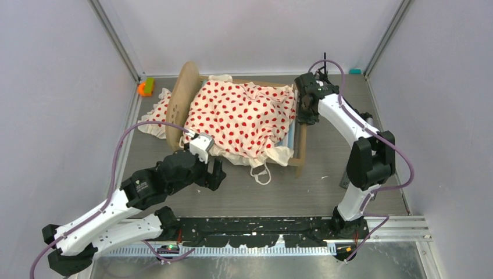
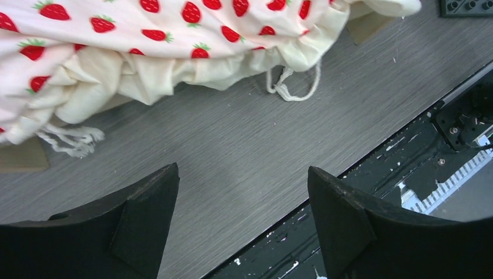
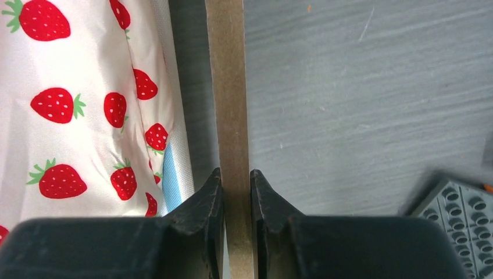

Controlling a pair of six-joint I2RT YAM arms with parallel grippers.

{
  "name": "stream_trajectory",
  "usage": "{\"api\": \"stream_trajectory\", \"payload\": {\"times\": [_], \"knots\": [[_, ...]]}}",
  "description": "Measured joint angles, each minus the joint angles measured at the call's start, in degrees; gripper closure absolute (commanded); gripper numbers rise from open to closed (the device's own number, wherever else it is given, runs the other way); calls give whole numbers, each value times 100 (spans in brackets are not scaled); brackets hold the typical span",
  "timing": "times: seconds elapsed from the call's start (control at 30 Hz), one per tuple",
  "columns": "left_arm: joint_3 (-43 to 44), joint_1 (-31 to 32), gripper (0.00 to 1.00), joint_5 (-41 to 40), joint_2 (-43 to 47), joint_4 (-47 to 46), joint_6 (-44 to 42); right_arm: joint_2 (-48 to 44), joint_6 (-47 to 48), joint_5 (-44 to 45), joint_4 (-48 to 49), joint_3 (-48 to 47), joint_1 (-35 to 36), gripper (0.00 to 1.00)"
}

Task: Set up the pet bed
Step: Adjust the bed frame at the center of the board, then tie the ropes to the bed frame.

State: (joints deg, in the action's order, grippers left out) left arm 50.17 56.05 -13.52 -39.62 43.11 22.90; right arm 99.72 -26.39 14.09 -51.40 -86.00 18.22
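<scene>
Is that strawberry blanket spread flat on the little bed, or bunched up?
Bunched up: the blanket lies in rumpled folds, its ruffled edge spilling past the bed frame.

Left hand [image 2: 243, 168] spread, right hand [image 3: 235, 172] clamping

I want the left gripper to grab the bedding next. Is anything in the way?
Nothing visible does. The left gripper hangs open over the table, and the bedding lies straight ahead, with only tabletop between them.
</scene>
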Motion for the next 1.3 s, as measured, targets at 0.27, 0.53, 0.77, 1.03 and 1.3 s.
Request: {"api": "stream_trajectory", "payload": {"times": [0.27,0.53,0.77,1.03,1.3], "knots": [[-365,1276,17,-970,-468,-737,221,15,-166,9,619,-205,-114,42],[-1217,1982,20,-2111,-1858,-2511,535,-3239,-210,-367,782,1128,-155,40],[-1423,1762,18,-2391,-3447,-3985,789,-6360,-634,-1587,1161,2909,-7,45],[-1869,1340,18,-2356,-4059,-5574,828,-7427,-938,-1919,802,4389,553,49],[-2087,564,25,-1676,-4371,-6738,796,-7276,-1123,-1744,994,4621,1272,50]]}}
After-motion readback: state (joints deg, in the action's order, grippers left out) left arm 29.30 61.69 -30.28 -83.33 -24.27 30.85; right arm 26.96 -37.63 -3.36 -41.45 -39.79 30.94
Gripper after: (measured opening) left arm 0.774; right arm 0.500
